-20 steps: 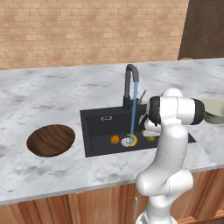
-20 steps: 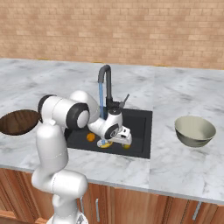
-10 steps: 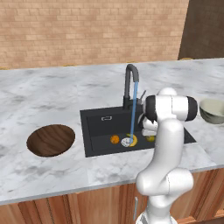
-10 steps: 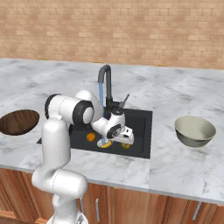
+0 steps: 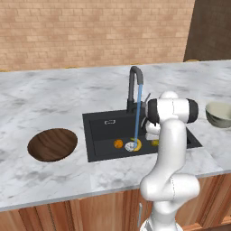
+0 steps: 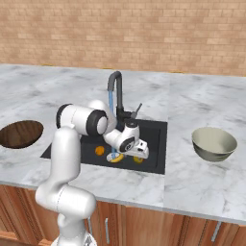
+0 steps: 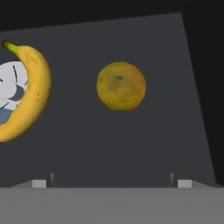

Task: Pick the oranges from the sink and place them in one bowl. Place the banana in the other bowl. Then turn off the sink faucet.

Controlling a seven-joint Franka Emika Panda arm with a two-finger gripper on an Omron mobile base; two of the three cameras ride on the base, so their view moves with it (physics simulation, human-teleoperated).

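- Dull yellow-green, the nearer orange (image 7: 121, 85) is sitting round and faintly mottled on the dark floor of the sink (image 5: 101, 128), just ahead of the gripper (image 6: 140, 154), whose fingers are standing wide apart with nothing between them.
- Beside it the banana (image 7: 29, 98) is curving, smooth and bright yellow with a dark tip, around the edge of the round silver drain (image 7: 11, 89).
- A brighter orange (image 5: 118, 144) is lying on the far side of the drain, also on the basin floor.
- Water is running in a thin blue stream from the faucet (image 5: 133, 85), a dark grey arched tube with a thin side lever.
- On the white-grey marble counter (image 5: 49, 99), a shallow dark wooden bowl (image 5: 52, 144) with visible grain is sitting to the left of the sink, and a deeper glossy grey-beige bowl (image 6: 214, 143) is sitting well to the right.
- Behind the counter a tan brick wall (image 6: 144, 33) is rising; wooden cabinet fronts (image 6: 144, 226) are showing below.
- No writing is readable.
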